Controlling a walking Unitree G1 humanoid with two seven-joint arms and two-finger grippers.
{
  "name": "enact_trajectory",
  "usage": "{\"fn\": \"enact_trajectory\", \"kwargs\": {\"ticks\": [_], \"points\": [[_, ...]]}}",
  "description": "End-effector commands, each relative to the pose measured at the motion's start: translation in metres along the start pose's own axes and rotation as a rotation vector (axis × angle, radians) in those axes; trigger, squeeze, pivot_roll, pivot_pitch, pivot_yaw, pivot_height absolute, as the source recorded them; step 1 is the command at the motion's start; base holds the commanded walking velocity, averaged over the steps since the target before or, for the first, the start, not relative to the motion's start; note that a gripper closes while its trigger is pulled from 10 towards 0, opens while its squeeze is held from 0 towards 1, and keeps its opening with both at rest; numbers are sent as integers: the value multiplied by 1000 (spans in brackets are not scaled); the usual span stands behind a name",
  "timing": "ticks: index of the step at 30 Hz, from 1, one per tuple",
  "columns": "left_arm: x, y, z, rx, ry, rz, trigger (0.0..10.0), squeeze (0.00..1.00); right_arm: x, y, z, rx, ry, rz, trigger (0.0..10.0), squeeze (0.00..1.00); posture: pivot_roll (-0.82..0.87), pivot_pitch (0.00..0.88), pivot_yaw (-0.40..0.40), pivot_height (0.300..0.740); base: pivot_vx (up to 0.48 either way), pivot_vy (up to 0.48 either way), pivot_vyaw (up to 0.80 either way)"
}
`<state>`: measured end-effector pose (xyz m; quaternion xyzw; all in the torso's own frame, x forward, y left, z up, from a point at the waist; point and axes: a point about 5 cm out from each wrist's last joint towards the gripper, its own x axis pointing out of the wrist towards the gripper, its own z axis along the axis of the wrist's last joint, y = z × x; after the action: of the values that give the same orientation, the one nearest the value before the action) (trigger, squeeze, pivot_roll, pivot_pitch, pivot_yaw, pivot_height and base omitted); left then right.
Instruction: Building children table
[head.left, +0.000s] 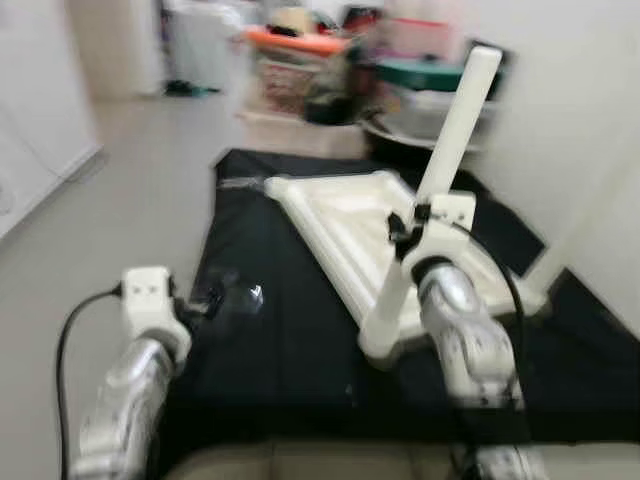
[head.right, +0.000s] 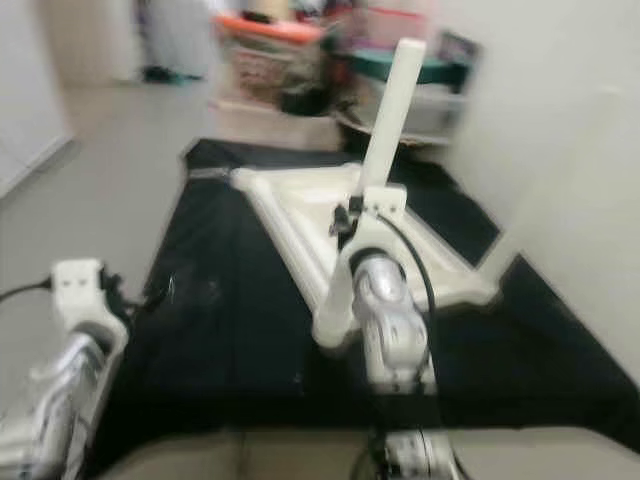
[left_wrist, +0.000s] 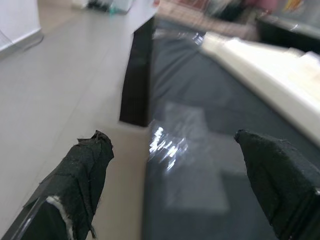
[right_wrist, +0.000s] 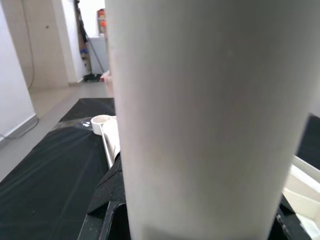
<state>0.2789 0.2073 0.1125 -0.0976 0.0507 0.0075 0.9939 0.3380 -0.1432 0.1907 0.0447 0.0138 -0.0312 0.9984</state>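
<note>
- Head views, blurred: my right gripper (head.left: 408, 232) is clamped around a white table leg (head.left: 455, 125), which stands tilted, its lower end at the near corner of the upturned white tabletop (head.left: 340, 215).
- Right wrist view: leg sits between the jaws, tabletop beyond them.
- Left gripper (left_wrist: 175, 165) spread apart, nothing between the fingers (left_wrist: 82, 172); black mat (head.left: 270, 340) and its edge beneath them, tabletop farther ahead.

The table leg (head.left: 440, 170) looks smooth, matt white, like the upturned tabletop (head.left: 345, 225). The black sheet (head.left: 270, 340) beneath is dull, with clear tape on it catching glare. The left tool's fingers (left_wrist: 82, 172) are wrapped in rough black cloth tape. The arms (head.left: 470, 335) are shiny silver metal.
</note>
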Motion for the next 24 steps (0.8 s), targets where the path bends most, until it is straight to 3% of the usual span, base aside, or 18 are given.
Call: {"fn": "enact_trajectory", "kwargs": {"ticks": [1, 8, 14, 24], "points": [[6, -11, 3, 7, -3, -33, 10000, 0, -6, -13, -52, -19, 218, -144, 10000, 0, 78, 0, -123, 740, 0, 0, 0], [7, -7, 1, 18, 10, -13, 10000, 0, -8, -15, -43, -16, 187, -267, 10000, 0, 80, 0, -122, 740, 0, 0, 0], [8, -5, 1, 23, 17, -3, 10000, 0, -10, -13, -47, 11, 220, -288, 10000, 0, 82, 0, -117, 740, 0, 0, 0], [11, -4, 2, 33, 20, 3, 10000, 0, -10, -13, -35, 64, 174, -326, 10000, 0, 80, 0, -108, 740, 0, 0, 0]]}}
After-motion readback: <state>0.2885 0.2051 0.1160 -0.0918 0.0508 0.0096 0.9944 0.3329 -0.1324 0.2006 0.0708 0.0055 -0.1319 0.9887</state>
